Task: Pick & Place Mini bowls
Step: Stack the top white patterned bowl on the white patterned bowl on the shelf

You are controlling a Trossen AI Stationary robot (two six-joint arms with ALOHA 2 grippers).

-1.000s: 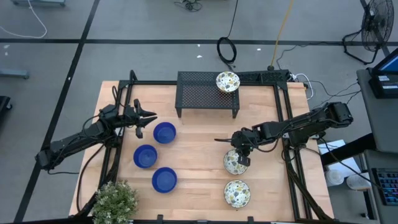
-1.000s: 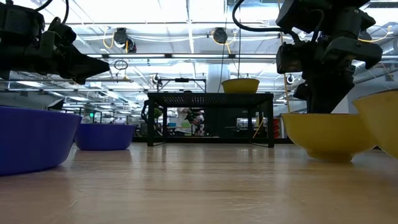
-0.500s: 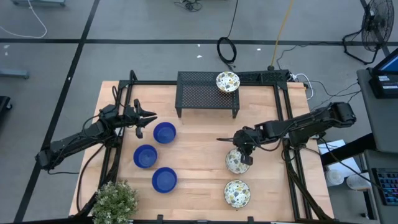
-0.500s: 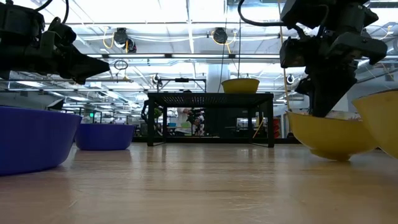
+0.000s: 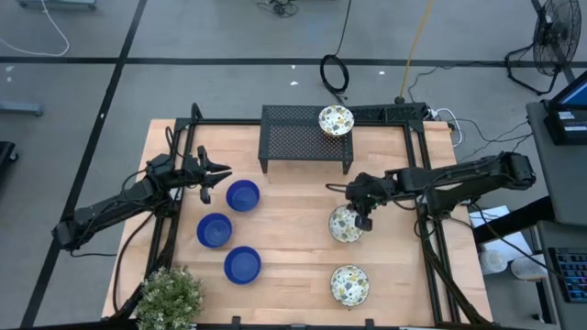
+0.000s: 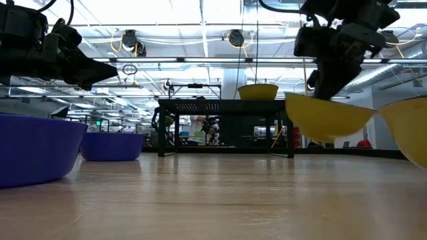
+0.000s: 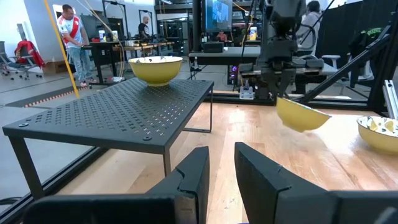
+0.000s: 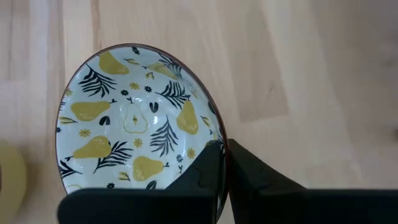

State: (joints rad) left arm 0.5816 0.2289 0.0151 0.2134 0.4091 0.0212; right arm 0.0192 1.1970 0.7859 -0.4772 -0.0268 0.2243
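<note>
Carrying a patterned mini bowl [image 5: 345, 224] clear of the table [image 5: 293, 197], the right gripper [image 5: 363, 215] is clamped shut on its rim. It's the transport step; next comes a further rise and a run to the black rack [image 5: 306, 137], beside the bowl on it [image 5: 336, 120]. The left gripper [image 5: 216, 171] waits, jaws slightly parted, holding nothing.
</note>
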